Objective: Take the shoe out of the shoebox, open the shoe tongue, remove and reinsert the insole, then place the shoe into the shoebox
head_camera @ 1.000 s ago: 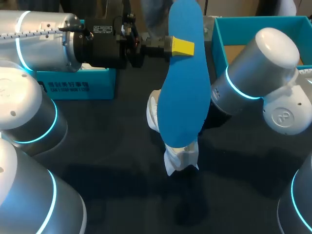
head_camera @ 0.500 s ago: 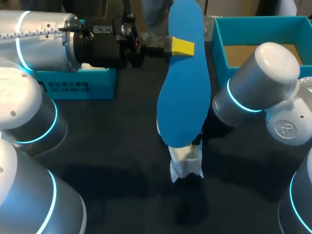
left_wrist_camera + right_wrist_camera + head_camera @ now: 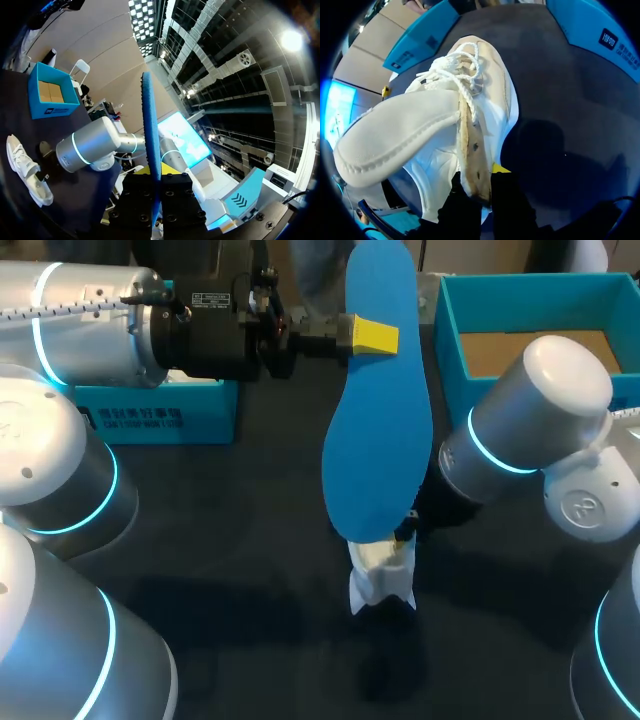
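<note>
The white shoe (image 3: 382, 575) is lying on the dark table (image 3: 250, 540), outside the shoebox, and everything else is sitting around it. Above the shoe, the left gripper (image 3: 372, 335) is holding the blue insole (image 3: 378, 410) up in the air. Its fingers are clamped on the insole's upper half, one yellow tip lying flat on the blue face, and the insole's lower end is hanging over the shoe and hiding most of it from the head camera. From the left wrist, the insole (image 3: 150, 150) is showing edge-on, rising straight out from between the fingers of the left gripper (image 3: 155, 176), with the shoe (image 3: 25, 167) lying far below on the table. The right gripper (image 3: 482, 180) is down at the shoe (image 3: 440, 135) itself: its two fingers are pinching the tan eyelet strip along the shoe's opening from both sides, one yellow tip peeking out against the white upper. Just beside that strip the padded tongue (image 3: 395, 135) is sticking out of the shoe toward the wrist, and the laces (image 3: 460, 65) are bunching past it toward the shoe's far end. The right arm (image 3: 530, 420) is bending in right next to the shoe. The teal shoebox (image 3: 530, 282) is standing open well apart from the shoe, beyond the right arm, showing only its brown cardboard floor. Another teal box (image 3: 160, 410) is resting apart from the shoe on the left arm's side.
</note>
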You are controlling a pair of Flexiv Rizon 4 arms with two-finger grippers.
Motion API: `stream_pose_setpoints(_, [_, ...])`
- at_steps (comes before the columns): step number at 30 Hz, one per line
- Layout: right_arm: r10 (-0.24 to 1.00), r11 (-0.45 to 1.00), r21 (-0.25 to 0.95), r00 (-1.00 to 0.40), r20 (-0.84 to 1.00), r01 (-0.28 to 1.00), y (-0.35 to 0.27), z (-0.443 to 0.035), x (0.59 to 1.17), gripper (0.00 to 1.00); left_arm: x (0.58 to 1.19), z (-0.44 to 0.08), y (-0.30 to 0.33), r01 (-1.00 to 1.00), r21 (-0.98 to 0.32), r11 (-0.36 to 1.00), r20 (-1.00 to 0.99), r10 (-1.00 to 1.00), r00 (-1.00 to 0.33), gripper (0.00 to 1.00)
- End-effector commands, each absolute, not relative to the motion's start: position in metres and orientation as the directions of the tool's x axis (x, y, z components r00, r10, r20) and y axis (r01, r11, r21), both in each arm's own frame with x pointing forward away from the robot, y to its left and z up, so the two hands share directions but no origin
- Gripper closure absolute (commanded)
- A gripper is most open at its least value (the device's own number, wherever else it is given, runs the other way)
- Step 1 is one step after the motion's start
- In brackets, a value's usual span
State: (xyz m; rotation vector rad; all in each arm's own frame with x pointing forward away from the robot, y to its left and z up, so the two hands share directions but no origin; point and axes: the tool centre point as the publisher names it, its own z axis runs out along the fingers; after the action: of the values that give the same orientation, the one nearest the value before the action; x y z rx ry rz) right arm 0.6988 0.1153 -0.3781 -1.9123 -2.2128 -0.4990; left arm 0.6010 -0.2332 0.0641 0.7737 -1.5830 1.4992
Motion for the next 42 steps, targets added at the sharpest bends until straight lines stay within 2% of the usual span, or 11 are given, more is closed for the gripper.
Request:
stream_pose_setpoints(1, [0.925, 0.12, 0.131, -0.159, 0.344, 0.984, 0.121, -0.383, 0.704, 1.0, 0.601, 0.064, -0.234, -0.861, -0.497, 0.109, 0.867, 0.094, -0.489, 1.0])
stream_pose_setpoints(15, [0.928, 0.109, 0.114, -0.142, 0.345, 0.987, 0.12, -0.398, 0.707, 1.0, 0.601, 0.064, -0.234, -0.861, -0.497, 0.109, 0.867, 0.094, -0.489, 1.0])
stream_pose_setpoints(16, [0.927, 0.112, 0.116, -0.146, 0.347, 0.987, 0.12, -0.396, 0.707, 0.87, 0.601, 0.064, -0.234, -0.861, -0.497, 0.109, 0.867, 0.094, -0.489, 1.0])
stream_pose_setpoints(18, [0.926, 0.114, 0.119, -0.148, 0.346, 0.986, 0.119, -0.392, 0.708, 0.55, 0.601, 0.064, -0.234, -0.861, -0.497, 0.109, 0.867, 0.094, -0.489, 1.0])
stream_pose_setpoints(19, [0.926, 0.114, 0.121, -0.15, 0.345, 0.986, 0.119, -0.389, 0.708, 0.48, 0.601, 0.064, -0.234, -0.861, -0.497, 0.109, 0.867, 0.094, -0.489, 1.0])
stream_pose_setpoints(21, [0.926, 0.117, 0.124, -0.153, 0.345, 0.985, 0.12, -0.383, 0.707, 0.03, 0.601, 0.064, -0.234, -0.861, -0.497, 0.109, 0.867, 0.094, -0.489, 1.0])
stream_pose_setpoints(22, [0.923, 0.118, 0.13, -0.157, 0.35, 0.984, 0.12, -0.379, 0.706, 0.0, 0.601, 0.064, -0.234, -0.861, -0.497, 0.109, 0.867, 0.094, -0.489, 1.0])
stream_pose_setpoints(32, [0.888, 0.1, 0.094, -0.132, 0.441, 0.991, 0.119, -0.332, 0.695, 0.0, 0.601, 0.064, -0.234, -0.861, -0.497, 0.109, 0.867, 0.094, -0.489, 1.0])
stream_pose_setpoints(42, [0.728, 0.067, 0.143, -0.147, 0.67, 0.987, 0.121, -0.284, 0.694, 0.0, 0.601, 0.064, -0.234, -0.861, -0.497, 0.109, 0.867, 0.094, -0.489, 1.0])
